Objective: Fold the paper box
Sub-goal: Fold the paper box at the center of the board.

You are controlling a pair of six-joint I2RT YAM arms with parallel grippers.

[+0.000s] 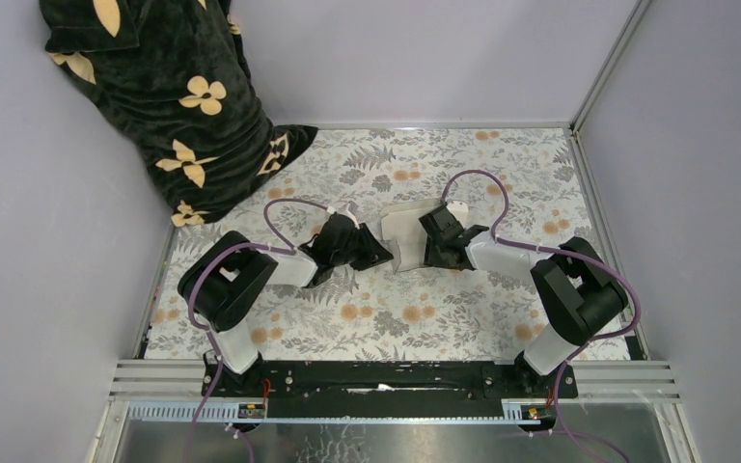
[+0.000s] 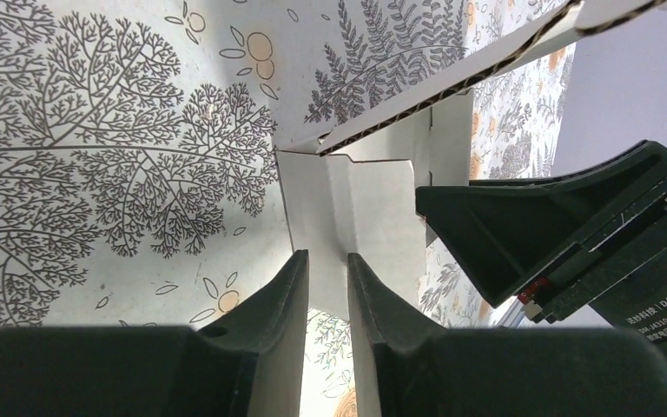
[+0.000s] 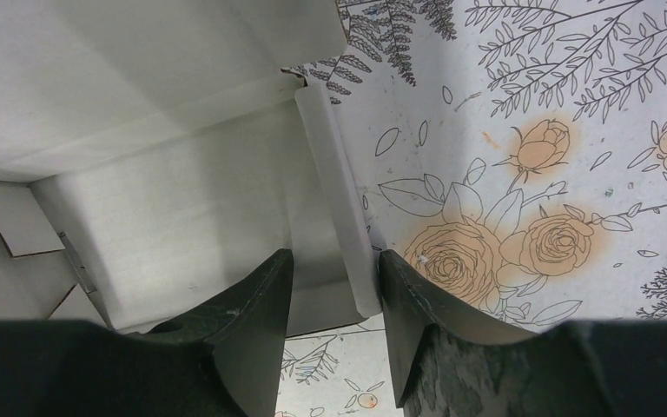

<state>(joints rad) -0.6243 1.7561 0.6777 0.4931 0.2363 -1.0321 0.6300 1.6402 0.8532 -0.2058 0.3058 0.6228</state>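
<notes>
The left end effector (image 1: 378,254) and the right end effector (image 1: 436,239) each have two matte black, wedge-shaped fingers (image 2: 274,321). Behind each one, a purple cable (image 1: 285,206) loops over a white link (image 1: 294,270) to a bulky black joint housing (image 1: 224,285). A motor label (image 2: 660,308) behind the right end effector reads DAMIAO, with a small red tab (image 2: 531,287) near it.

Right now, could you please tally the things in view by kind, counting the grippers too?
white cardboard paper box: 1
black two-finger grippers: 2 (left gripper, right gripper)
black cloth with yellow flowers: 1
floral-printed table cover: 1
Total: 5
</notes>
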